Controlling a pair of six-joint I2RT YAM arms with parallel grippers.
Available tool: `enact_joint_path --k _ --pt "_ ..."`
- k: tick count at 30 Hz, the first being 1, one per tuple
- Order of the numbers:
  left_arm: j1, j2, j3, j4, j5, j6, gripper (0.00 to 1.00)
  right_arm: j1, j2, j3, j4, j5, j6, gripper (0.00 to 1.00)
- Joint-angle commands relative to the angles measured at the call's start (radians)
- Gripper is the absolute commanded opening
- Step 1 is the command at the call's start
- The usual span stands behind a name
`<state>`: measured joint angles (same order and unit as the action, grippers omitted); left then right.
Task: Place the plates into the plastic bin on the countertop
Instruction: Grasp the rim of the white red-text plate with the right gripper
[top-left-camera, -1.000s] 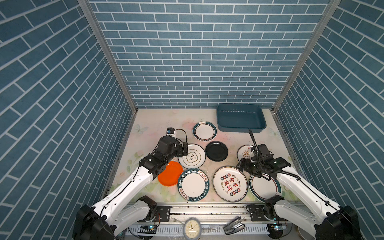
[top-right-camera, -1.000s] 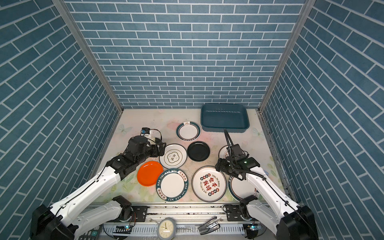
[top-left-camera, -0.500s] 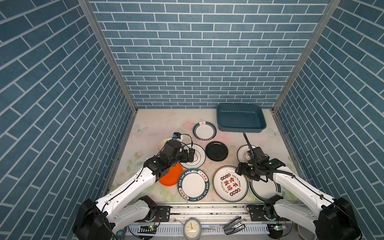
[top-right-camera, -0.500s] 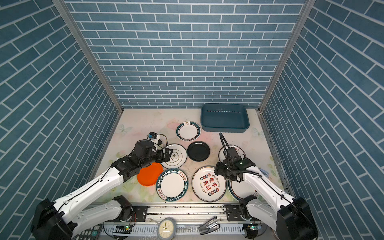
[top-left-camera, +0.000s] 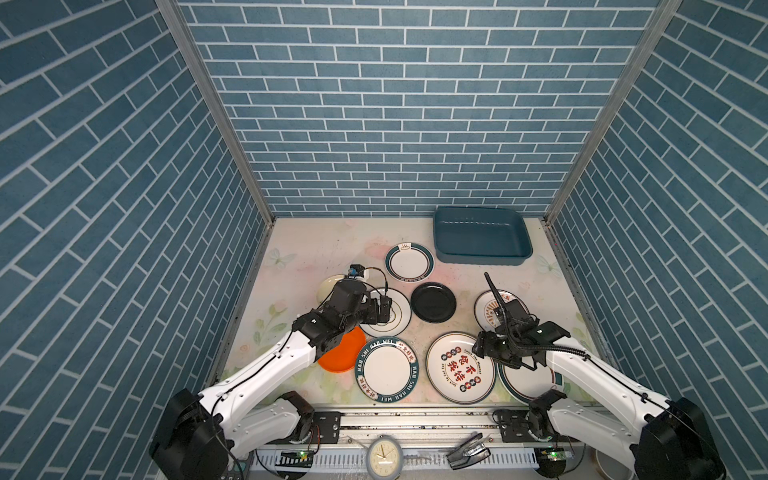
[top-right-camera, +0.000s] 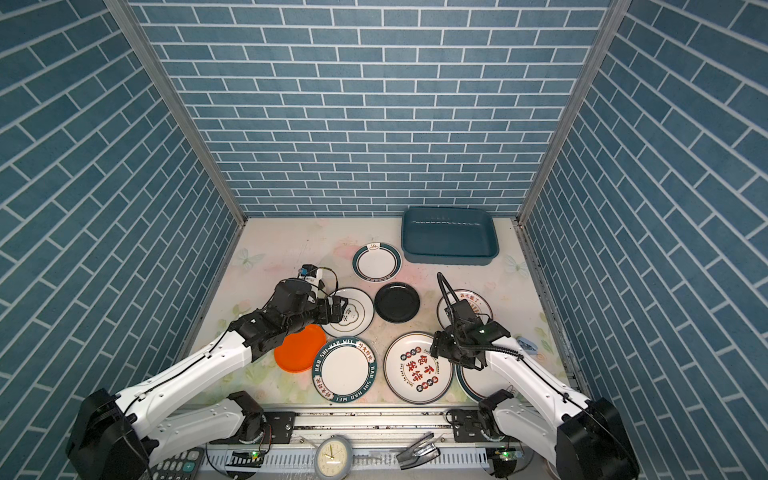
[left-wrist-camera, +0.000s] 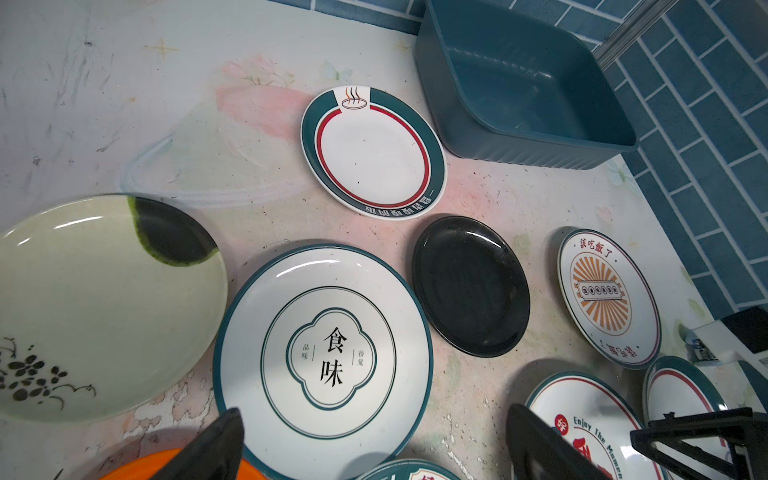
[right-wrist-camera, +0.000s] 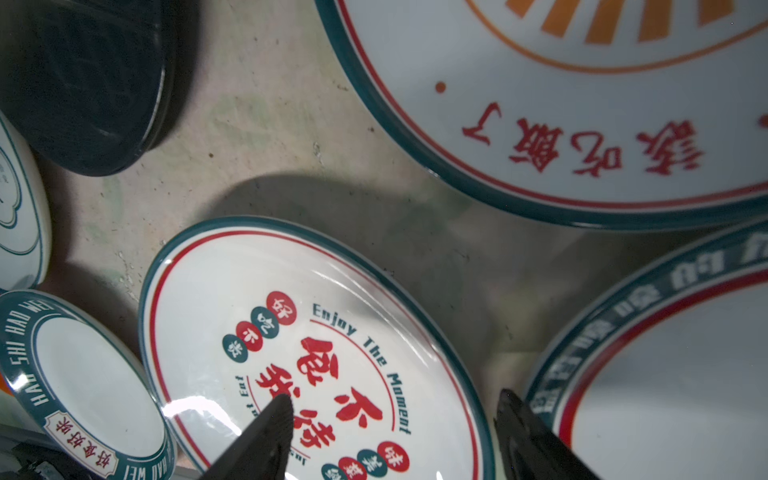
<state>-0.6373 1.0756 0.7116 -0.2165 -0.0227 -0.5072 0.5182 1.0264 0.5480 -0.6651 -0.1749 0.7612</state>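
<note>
Both arms closed in on plates; nothing lifted, bin (top-left-camera: 482, 258) was empty.

Over the last second the left gripper (top-left-camera: 383, 309) shifted right and lower, ending over the near edge of the flower-frame plate (left-wrist-camera: 324, 345), jaws fully apart and holding nothing. The right gripper (right-wrist-camera: 394, 397) dropped and slid toward the "Enjoy" plate (top-left-camera: 460, 368). One finger (right-wrist-camera: 266, 436) was over its face and the other past the rim, jaws apart, narrowing a touch, not clamped. Every plate in view lay flat on the countertop (top-left-camera: 316, 249). The bin sat at the back right, well apart from both grippers. My read: two pickups were being set up, the right one closer to a grasp, and no plate had been delivered yet.
</note>
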Motion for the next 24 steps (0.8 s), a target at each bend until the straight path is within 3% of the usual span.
enact_joint_path --k 1,15,24 --pt "-0.006 -0.006 -0.011 0.012 -0.024 0.005 0.99 0.008 0.021 -0.008 0.002 0.02 0.032 0.78" --pt "-0.006 0.017 -0.011 0.021 -0.044 0.034 1.0 0.011 0.073 -0.048 0.111 -0.005 0.085 0.76" --pt "-0.006 -0.003 -0.01 0.016 -0.065 0.044 1.0 0.012 0.106 -0.063 0.149 0.002 0.1 0.62"
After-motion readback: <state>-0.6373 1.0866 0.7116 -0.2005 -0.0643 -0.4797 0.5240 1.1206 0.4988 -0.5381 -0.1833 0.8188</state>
